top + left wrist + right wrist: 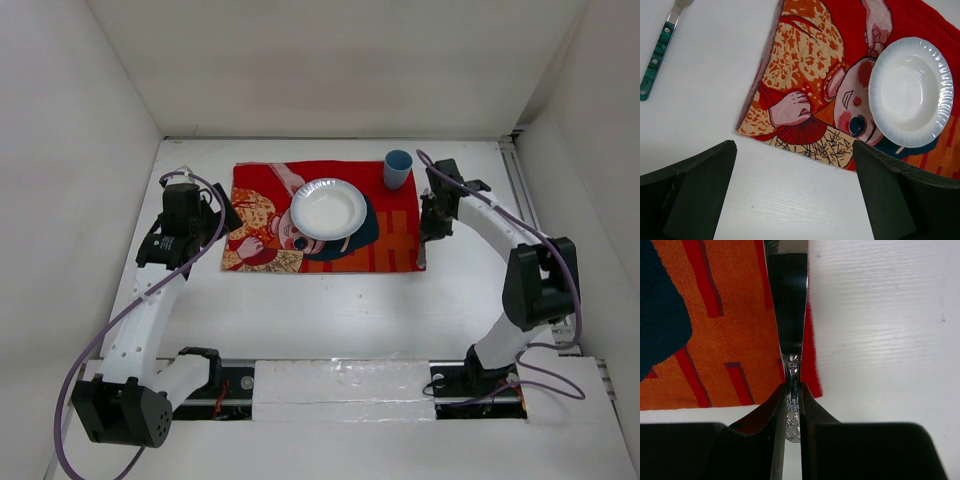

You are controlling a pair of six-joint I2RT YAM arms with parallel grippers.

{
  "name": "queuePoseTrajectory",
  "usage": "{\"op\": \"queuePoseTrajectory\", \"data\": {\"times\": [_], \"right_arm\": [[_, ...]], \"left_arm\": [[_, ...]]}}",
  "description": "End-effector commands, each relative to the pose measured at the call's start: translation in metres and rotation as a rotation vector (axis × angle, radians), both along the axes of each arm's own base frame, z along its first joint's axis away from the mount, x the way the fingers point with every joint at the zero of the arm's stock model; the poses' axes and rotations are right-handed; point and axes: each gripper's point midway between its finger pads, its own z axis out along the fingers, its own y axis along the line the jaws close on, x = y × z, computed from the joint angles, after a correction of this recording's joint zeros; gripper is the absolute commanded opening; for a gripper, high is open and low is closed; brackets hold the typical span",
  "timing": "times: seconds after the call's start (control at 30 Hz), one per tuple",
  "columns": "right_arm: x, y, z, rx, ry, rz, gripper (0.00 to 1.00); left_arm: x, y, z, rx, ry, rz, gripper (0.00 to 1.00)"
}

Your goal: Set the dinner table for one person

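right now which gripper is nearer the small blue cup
Right. The right gripper is just nearside of the blue cup, at the red cloth placemat's right edge; the left gripper is off its left edge.

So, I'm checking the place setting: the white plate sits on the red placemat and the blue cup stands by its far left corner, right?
Not quite. The top external view shows the blue cup by the far right corner of the red placemat, not the left. The white plate does sit on it.
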Motion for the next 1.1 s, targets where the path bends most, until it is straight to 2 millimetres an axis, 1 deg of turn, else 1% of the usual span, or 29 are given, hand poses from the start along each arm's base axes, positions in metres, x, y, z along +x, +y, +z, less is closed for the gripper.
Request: {"op": "queuePoseTrajectory", "data": {"times": [0.0,0.03,0.07,0.1,0.13,0.17,0.23,0.3,0.33,0.37,0.5,0.67,0.7,0.73,0.83,0.97,1.0,1.07], "right_arm": [[0.008,0.021,0.007,0.013,0.004,0.071,0.0],[0.009,0.03,0.004,0.015,0.019,0.101,0.0],[0.013,0.031,0.003,0.01,0.018,0.113,0.0],[0.014,0.037,0.002,0.009,0.02,0.126,0.0],[0.017,0.038,0.002,0.01,0.017,0.127,0.0],[0.016,0.041,-0.003,0.007,0.032,0.136,0.0],[0.018,0.042,-0.006,0.005,0.039,0.136,0.0],[0.024,0.043,-0.01,0.004,0.044,0.136,0.0],[0.022,0.048,-0.014,0.009,0.056,0.148,0.0],[0.026,0.049,-0.012,0.011,0.05,0.148,0.0],[0.031,0.049,-0.016,-0.001,0.06,0.145,0.0],[0.033,0.05,-0.021,-0.003,0.071,0.145,0.0],[0.036,0.051,-0.024,-0.002,0.068,0.145,0.0],[0.033,0.05,-0.027,-0.005,0.077,0.144,0.0],[0.034,0.05,-0.034,-0.007,0.087,0.144,0.0],[0.036,0.051,-0.037,-0.007,0.086,0.144,0.0],[0.035,0.051,-0.042,-0.01,0.097,0.144,0.0],[0.039,0.052,-0.038,-0.007,0.086,0.144,0.0]], "left_arm": [[0.005,0.001,0.015,0.002,-0.052,-0.004,1.0],[0.007,0.001,0.016,0.002,-0.061,-0.004,1.0],[0.007,0.001,0.016,0.002,-0.061,-0.004,1.0],[0.006,-0.001,0.016,-0.004,-0.061,-0.012,1.0],[0.006,-0.001,0.016,-0.004,-0.061,-0.012,1.0],[0.006,-0.001,0.016,-0.004,-0.061,-0.012,1.0],[0.006,-0.001,0.016,-0.004,-0.061,-0.012,1.0],[0.006,-0.001,0.016,-0.004,-0.061,-0.012,1.0],[0.006,-0.001,0.016,-0.004,-0.061,-0.012,1.0],[0.006,-0.002,0.016,-0.009,-0.06,-0.019,1.0],[0.006,-0.003,0.016,-0.009,-0.06,-0.019,1.0],[0.006,-0.003,0.016,-0.009,-0.06,-0.019,1.0],[0.006,-0.003,0.016,-0.009,-0.06,-0.019,1.0],[0.006,-0.003,0.016,-0.009,-0.06,-0.019,1.0],[0.006,-0.003,0.016,-0.009,-0.06,-0.019,1.0],[0.006,-0.003,0.016,-0.009,-0.06,-0.019,1.0],[0.006,-0.003,0.016,-0.009,-0.06,-0.019,1.0],[0.006,-0.003,0.016,-0.009,-0.06,-0.019,1.0]]}}
